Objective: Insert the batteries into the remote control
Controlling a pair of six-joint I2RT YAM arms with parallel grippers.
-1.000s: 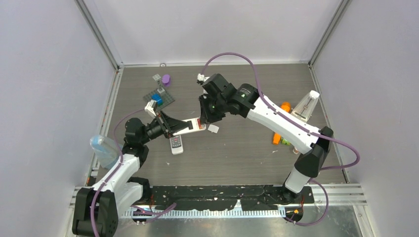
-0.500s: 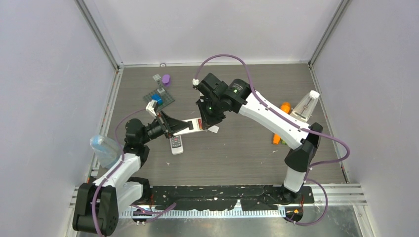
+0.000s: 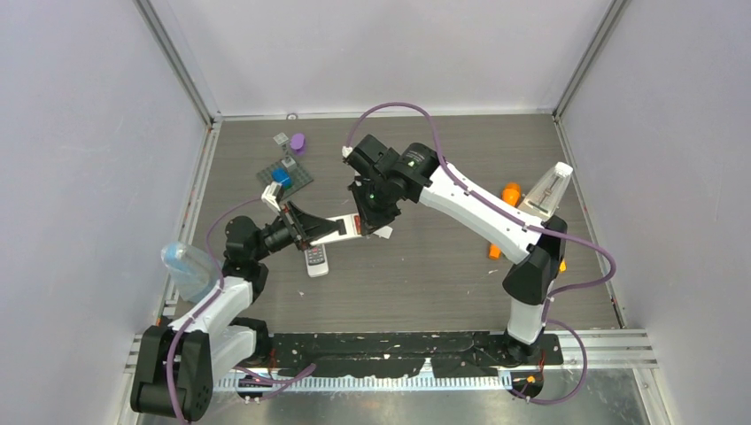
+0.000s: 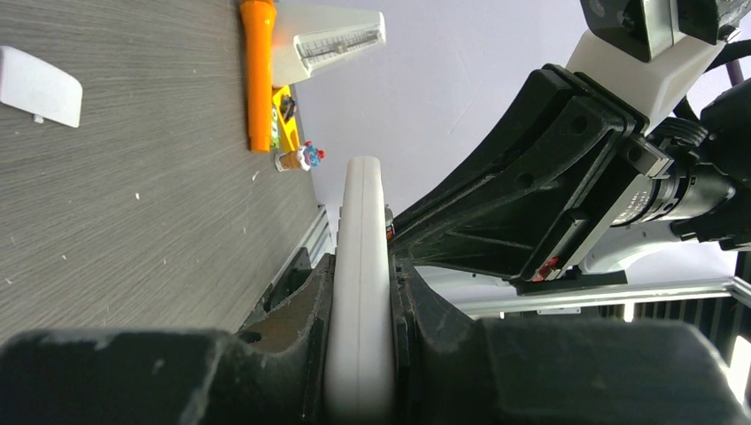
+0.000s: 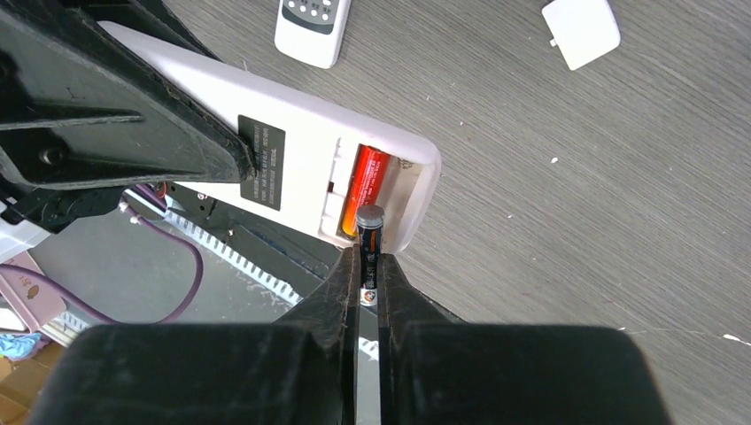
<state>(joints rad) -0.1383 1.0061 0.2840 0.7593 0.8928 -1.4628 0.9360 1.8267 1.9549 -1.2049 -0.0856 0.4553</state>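
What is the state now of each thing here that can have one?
white remote: held, battery compartment open.
red battery: seated in the compartment.
dark battery: gripped, its end at the compartment, not seated.
battery cover: off, lying on the table.
small remote: lying on the table, buttons up.
left gripper: shut on the white remote.
right gripper: shut on the dark battery.

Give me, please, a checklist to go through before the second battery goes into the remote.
1. The remote is clamped in the left tool: ok.
2. The dark battery is gripped in the right tool: ok.
3. The cover is off and lies aside: ok.
4. The red-orange battery lies in its place: ok.
5. The dark battery is lined up with the free slot: cannot tell.
6. Its polarity is right: cannot tell.
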